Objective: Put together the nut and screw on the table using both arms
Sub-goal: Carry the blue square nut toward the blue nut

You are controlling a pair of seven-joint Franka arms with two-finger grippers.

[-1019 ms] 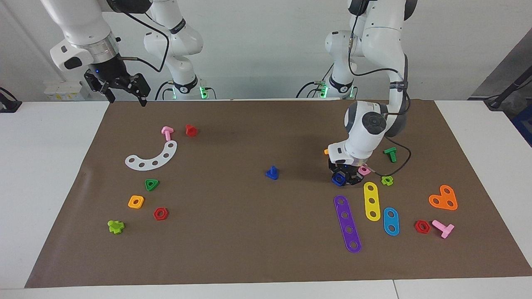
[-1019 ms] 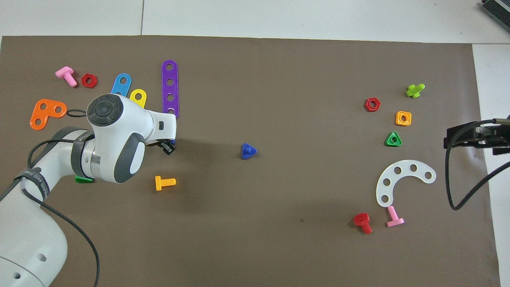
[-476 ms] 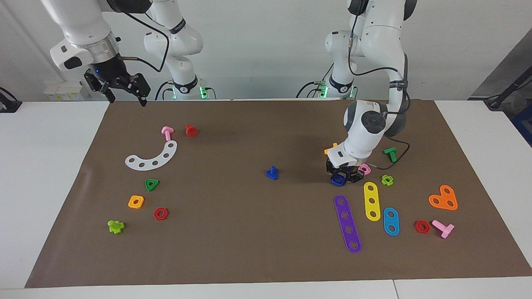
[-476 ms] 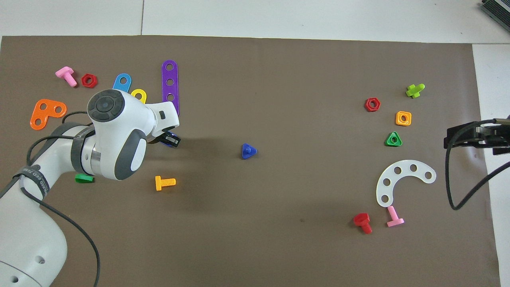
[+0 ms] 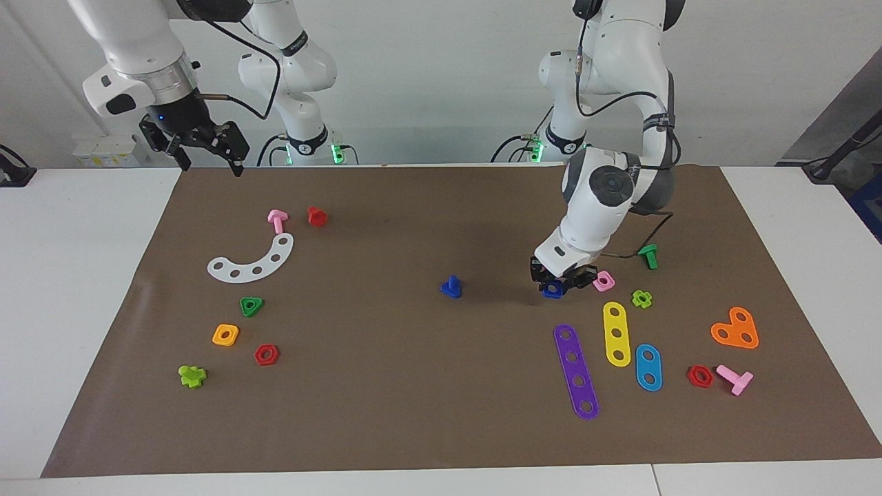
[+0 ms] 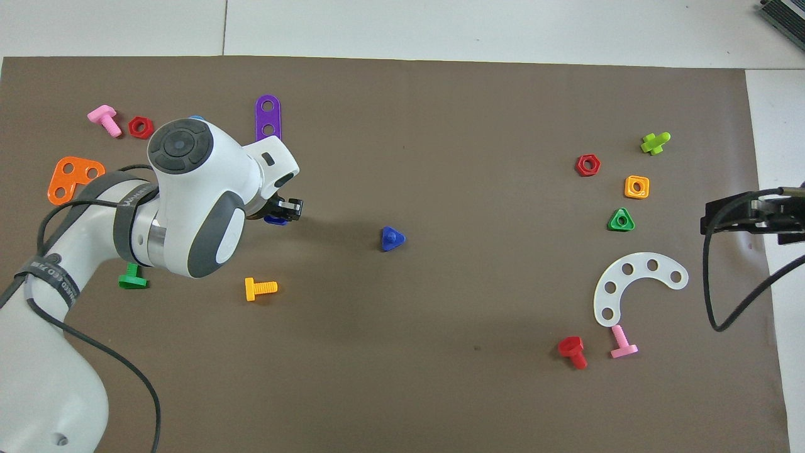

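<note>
- We see the left gripper (image 5: 559, 281) with its black fingers clamped on the small dark blue plastic square nut (image 5: 552, 290), low over the brown rectangular mat (image 5: 413, 413).
- In the overhead view only an edge of the nut (image 6: 275, 219) shows under the left gripper (image 6: 286, 211); we cannot tell whether the nut touches the mat.
- Just beside the grip, toward the left arm's end of the table, lies a pink plastic square nut (image 5: 604, 280).
- A green T-shaped bolt (image 5: 648, 255) and a lime green cross-shaped piece (image 5: 641, 298) lie near it.
- Farther from the robots than the held nut, we note a purple four-hole strip (image 5: 576, 371), a yellow three-hole strip (image 5: 616, 333) and a light blue two-hole strip (image 5: 648, 366).
- A yellow-orange T-shaped bolt (image 6: 260, 289) lies nearer to the robots than the left gripper's spot.
- The small dark blue plastic toy screw (image 5: 450, 286) stands head down, shaft up, near the middle of the mat, apart from the held nut.
- The right gripper (image 5: 207, 155) hangs with its fingers spread and nothing in them, high over the mat's corner at the right arm's end; that arm waits.
- Below it we see a white curved strip with holes (image 5: 252, 260).
</note>
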